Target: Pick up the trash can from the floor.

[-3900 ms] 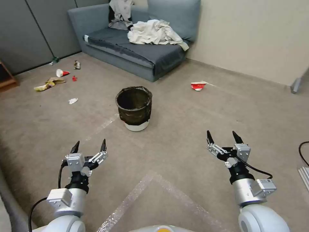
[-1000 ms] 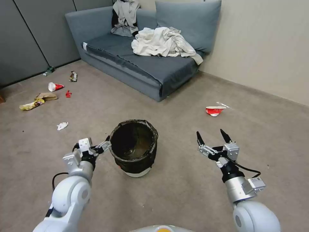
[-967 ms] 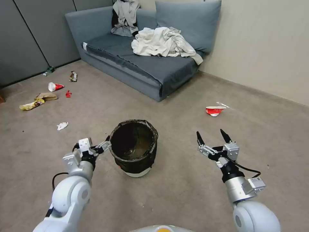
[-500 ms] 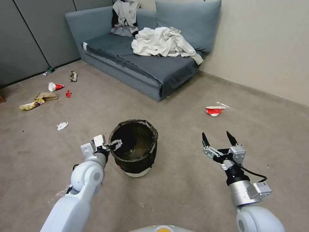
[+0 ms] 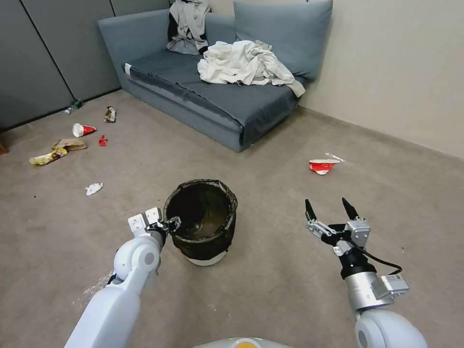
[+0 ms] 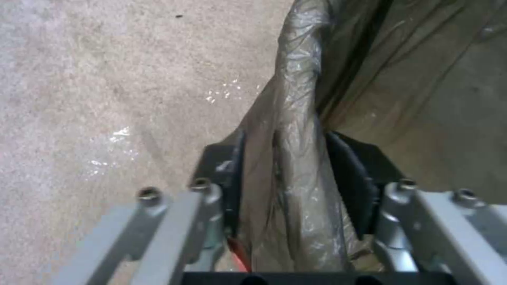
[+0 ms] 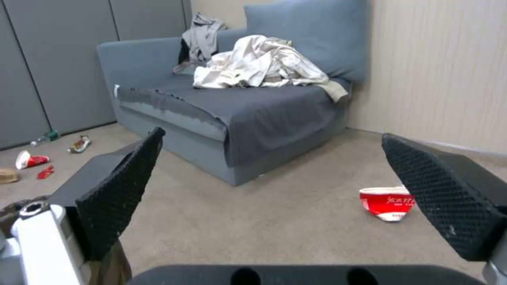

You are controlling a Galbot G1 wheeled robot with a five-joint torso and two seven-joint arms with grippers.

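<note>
Trash can (image 5: 202, 223) entry:

— Grip? Left gripper (image 5: 170, 225) closing across the can's near-left rim, one pad inside, one outside, liner bunched between. Right gripper (image 5: 327, 212) idle to the right, spread wide, holding nothing.

— Location? Upright on floor (image 5: 270, 285), white base showing.

— Risks? Slippery film sliding off rim; one-sided hold tipping can on lift.

— Materials? Crinkled glossy dark plastic, rigid round wall, short-pile carpet.

Open floor (image 5: 270, 290) surrounds the trash can (image 5: 205, 239) on its near and right sides. The left gripper (image 5: 170, 225) occupies its left rim, one finger inside, one outside. The right gripper (image 5: 327, 212) hangs well apart, with bare carpet between it and the can.
</note>
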